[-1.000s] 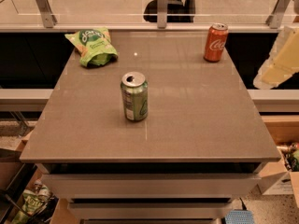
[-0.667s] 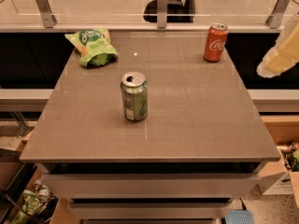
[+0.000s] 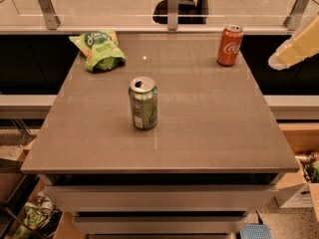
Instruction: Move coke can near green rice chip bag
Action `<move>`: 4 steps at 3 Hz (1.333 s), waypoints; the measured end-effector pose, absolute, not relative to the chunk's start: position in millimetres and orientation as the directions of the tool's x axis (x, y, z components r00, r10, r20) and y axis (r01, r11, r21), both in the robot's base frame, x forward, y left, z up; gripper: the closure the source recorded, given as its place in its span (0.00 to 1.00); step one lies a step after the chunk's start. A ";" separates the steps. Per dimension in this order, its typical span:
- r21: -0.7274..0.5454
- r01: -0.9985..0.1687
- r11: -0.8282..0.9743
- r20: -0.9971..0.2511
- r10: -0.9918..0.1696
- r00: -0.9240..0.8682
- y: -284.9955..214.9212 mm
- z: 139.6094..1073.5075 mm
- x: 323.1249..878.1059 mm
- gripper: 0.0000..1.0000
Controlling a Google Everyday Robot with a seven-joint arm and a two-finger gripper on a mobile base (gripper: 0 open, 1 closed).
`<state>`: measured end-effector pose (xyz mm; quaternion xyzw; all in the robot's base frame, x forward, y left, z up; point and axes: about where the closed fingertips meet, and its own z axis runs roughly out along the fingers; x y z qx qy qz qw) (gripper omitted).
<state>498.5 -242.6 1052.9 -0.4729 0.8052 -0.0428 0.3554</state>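
The coke can (image 3: pixel 230 45), red-orange with white script and a silver top, stands upright at the far right corner of the grey table (image 3: pixel 199 128). The green rice chip bag (image 3: pixel 98 49), bright green and wrinkly, lies at the far left corner. They are far apart, on opposite sides of the table's back edge. My gripper (image 3: pixel 294 50) shows as a blurred cream shape at the right edge of the view, off the table's right side and a little right of the coke can, touching nothing.
A green soda can (image 3: pixel 143 103) stands upright near the table's middle, between the two corners and closer to me. A glass rail with metal posts (image 3: pixel 172 6) runs behind the table. Boxes and clutter (image 3: pixel 299 183) sit on the floor at both sides.
My gripper has moved a little at the right edge of the view. The cans and the bag have not moved.
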 end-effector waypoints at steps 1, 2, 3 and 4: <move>-0.373 -0.677 0.634 -0.577 -0.730 -0.366 -251.9 1044.9 511.9 0.00; -0.306 -0.586 0.750 -0.629 -0.621 -0.468 -260.4 1033.0 523.4 0.00; -0.306 -0.586 0.750 -0.629 -0.621 -0.467 -260.4 1033.0 523.3 0.00; -0.305 -0.567 0.765 -0.643 -0.605 -0.470 -254.5 1030.8 525.4 0.00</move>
